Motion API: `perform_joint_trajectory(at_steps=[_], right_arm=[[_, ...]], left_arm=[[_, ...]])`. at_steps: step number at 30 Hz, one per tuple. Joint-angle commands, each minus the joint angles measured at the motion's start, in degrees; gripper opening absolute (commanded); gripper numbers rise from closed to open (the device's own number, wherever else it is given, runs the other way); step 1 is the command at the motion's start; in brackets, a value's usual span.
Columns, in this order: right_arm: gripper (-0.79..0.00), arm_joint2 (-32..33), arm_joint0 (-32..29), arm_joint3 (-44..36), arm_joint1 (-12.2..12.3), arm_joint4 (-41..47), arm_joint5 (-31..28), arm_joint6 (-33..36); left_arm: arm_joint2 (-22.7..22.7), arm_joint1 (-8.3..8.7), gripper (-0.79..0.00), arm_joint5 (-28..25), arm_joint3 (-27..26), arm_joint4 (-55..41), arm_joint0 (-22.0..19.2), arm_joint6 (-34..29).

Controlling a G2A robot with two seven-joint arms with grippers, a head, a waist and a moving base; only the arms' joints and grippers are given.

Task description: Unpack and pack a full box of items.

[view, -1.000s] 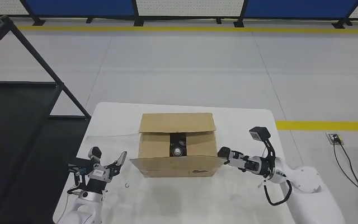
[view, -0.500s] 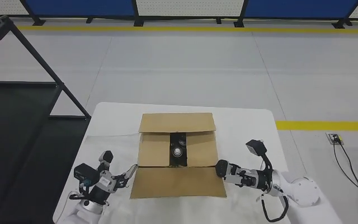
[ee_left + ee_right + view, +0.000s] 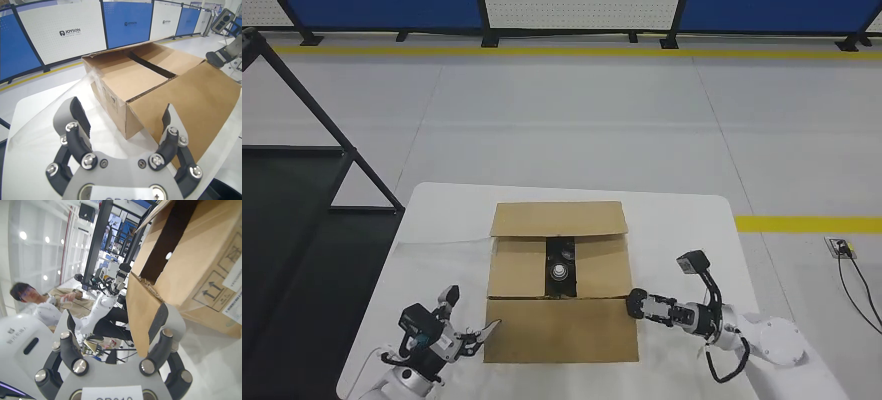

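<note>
Top view, change: the long near flap [image 3: 562, 330] of the brown cardboard box [image 3: 514, 268] stood nearly upright a second ago. It now lies folded out flat towards me, and my left arm has drawn back with it.
Left gripper [image 3: 122, 103]: fingers wide apart and holding nothing, just beside the flap's left corner. Earlier it sat farther up the table.
Right gripper [image 3: 115, 308]: fingers apart, with the flap's right corner edge standing between them, close against one pad [image 3: 157, 321]. It is not clamped.
Box position: middle of the white table [image 3: 682, 230], with the far flap [image 3: 558, 218] laid back and two inner flaps down.
Top view adds: a round silver-topped item [image 3: 558, 270] in the dark slot between the inner flaps.
Left wrist view adds: the slot looks plain black, and my right gripper touches the flap's far corner.
Right wrist view adds: arrow marks and a white label [image 3: 233, 275] on the box's side wall.
In the way: the inner flaps cover most of the opening.
Around: a black metal frame [image 3: 367, 208] left of the table, blue and white partition panels [image 3: 62, 34] behind, and a yellow floor line [image 3: 807, 224].
</note>
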Motion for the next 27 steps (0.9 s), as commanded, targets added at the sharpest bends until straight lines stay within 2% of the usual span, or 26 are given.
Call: perform_joint_trajectory(at_steps=[1,4,15,20,24,27], right_arm=[[0.000,-0.04,0.18,-0.49,0.00,1.96,1.95,0.80],[0.000,0.62,0.08,-0.58,0.10,3.93,4.14,0.63],[0.000,0.58,-0.08,-0.65,0.08,4.01,4.38,0.20],[0.000,-0.96,0.55,-1.30,-0.89,8.44,8.69,-9.75],[0.000,-2.86,3.78,0.97,-1.83,13.32,13.18,-13.57],[0.000,-4.97,7.74,4.02,-2.56,13.84,16.92,-15.45]], left_arm=[[0.43,-0.06,0.000,1.36,0.53,0.16,-0.42,-0.48],[0.79,-0.12,0.000,2.39,1.20,-0.29,-0.90,-1.07],[0.91,-0.09,0.000,2.40,1.30,-0.30,-1.16,-1.54],[0.91,-0.09,0.000,2.40,1.30,-0.30,-1.16,-1.54],[0.91,-0.09,0.000,2.40,1.30,-0.30,-1.16,-1.54],[0.91,-0.09,0.000,2.40,1.30,-0.30,-1.16,-1.54]])
